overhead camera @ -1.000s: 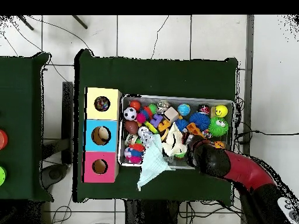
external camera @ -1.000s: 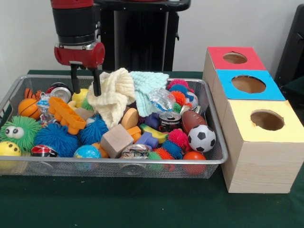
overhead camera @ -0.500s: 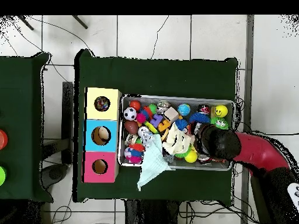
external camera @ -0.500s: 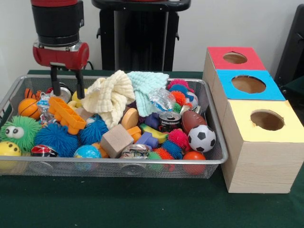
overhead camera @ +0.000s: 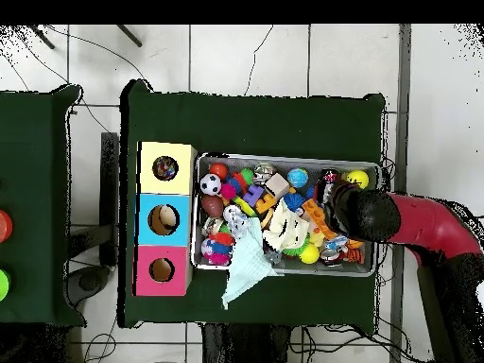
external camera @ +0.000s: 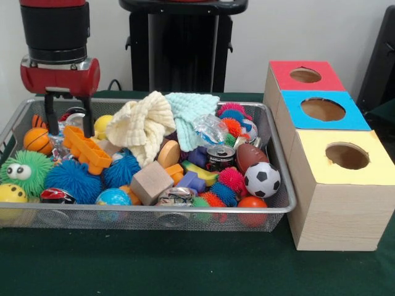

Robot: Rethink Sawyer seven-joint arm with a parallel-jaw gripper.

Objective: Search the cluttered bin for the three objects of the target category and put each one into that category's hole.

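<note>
My gripper (external camera: 69, 123) hangs open and empty over the left end of the bin (external camera: 154, 210), above an orange toy brick (external camera: 86, 150) and a small can (external camera: 77, 116). In the overhead view the arm's red and black wrist (overhead camera: 364, 213) covers the gripper at the bin's (overhead camera: 284, 158) right end. I see no printed rag clearly among the clutter. The yellow-topped box's hole (external camera: 347, 155) shows bare wood inside from the front. In the overhead view that hole (overhead camera: 165, 168) shows something multicoloured inside.
A cream knitted cloth (external camera: 143, 126) and a mint-green one (external camera: 191, 111) lie heaped at the bin's back middle. Balls, spiky toys, a wooden cube (external camera: 150, 182) and a can (external camera: 220, 157) fill the bin. The blue-topped box (external camera: 323, 110) and the red-topped box (external camera: 305, 75) stand behind the yellow one.
My gripper has moved left in the front view, away from the cream cloth to the bin's left end, still open and empty. The cream cloth has spread to the left; the mint-green one has not moved.
</note>
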